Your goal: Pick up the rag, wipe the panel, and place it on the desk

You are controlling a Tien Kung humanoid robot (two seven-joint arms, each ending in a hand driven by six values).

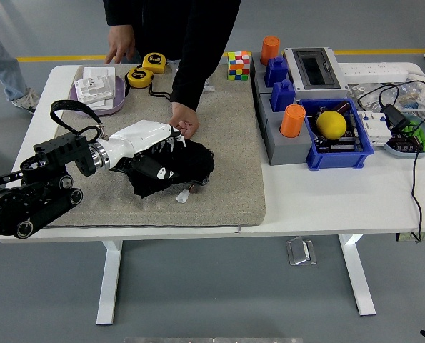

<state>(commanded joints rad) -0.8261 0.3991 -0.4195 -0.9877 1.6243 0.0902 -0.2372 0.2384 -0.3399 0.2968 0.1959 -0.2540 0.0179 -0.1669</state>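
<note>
A black rag [168, 174] lies bunched over a dark panel [200, 163] on the grey mat [226, 136]. My left hand [153, 146], white-shelled with dark fingers, presses down on the rag with its fingers curled into the cloth. A person's hand [186, 121] in a black sleeve rests on the mat at the panel's far edge, touching it. Most of the panel is hidden under the rag. My right arm is out of view.
Two yellow tape measures [139, 76] and a purple tray [98, 95] sit at the back left. A puzzle cube [238, 65], grey holders with orange cylinders [293, 121], a blue bin [337, 139] and cables [405, 118] fill the right.
</note>
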